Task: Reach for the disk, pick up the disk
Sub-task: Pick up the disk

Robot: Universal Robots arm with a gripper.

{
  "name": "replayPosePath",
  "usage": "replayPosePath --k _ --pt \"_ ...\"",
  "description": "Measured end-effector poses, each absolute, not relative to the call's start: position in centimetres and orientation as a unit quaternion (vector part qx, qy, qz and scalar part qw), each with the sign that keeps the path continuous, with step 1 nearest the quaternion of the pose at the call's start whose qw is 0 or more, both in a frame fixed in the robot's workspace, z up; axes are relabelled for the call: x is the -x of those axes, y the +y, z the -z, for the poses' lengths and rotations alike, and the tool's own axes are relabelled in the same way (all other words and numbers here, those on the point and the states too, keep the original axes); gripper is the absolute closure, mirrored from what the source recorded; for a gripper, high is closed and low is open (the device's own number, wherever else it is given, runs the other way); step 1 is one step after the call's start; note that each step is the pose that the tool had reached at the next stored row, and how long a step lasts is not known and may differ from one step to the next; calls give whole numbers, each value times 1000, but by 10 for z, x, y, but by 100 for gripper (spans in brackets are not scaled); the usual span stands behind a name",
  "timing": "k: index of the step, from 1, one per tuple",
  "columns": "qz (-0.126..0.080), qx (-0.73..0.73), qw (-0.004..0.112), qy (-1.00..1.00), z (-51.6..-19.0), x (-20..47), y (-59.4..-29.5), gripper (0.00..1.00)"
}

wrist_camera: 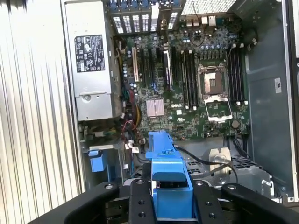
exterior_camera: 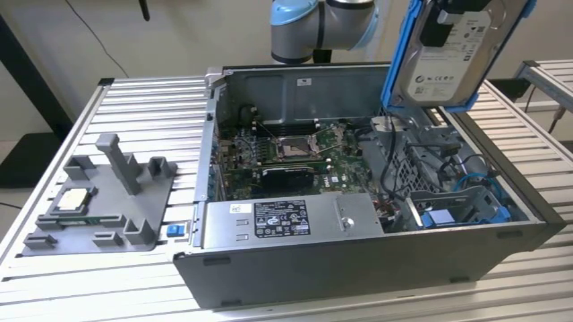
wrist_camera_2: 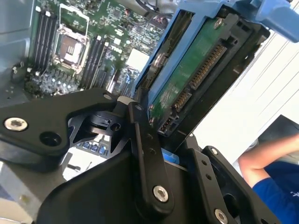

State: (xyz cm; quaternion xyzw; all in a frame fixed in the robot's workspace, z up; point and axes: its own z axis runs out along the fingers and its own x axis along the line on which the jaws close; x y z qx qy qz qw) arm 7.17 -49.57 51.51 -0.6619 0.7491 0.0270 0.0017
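The gripper (wrist_camera: 170, 205) is clamped on the disk (exterior_camera: 452, 57), its black fingers (wrist_camera_2: 149, 154) pressed against the disk's broad faces. The disk hangs nearly upright, clear of the open computer case (exterior_camera: 358, 268), above the drive bay at the exterior view's right. The motherboard (wrist_camera: 196, 79) lies exposed below.

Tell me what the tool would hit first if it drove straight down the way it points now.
Probably the drive bay in the open computer case; the tool, shut on the disk, points into it. Depth is uncertain.
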Motion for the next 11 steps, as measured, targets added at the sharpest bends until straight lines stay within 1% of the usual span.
replayPosePath --k 11 --pt "-28 662 1 749 -514 -74 -525 100"
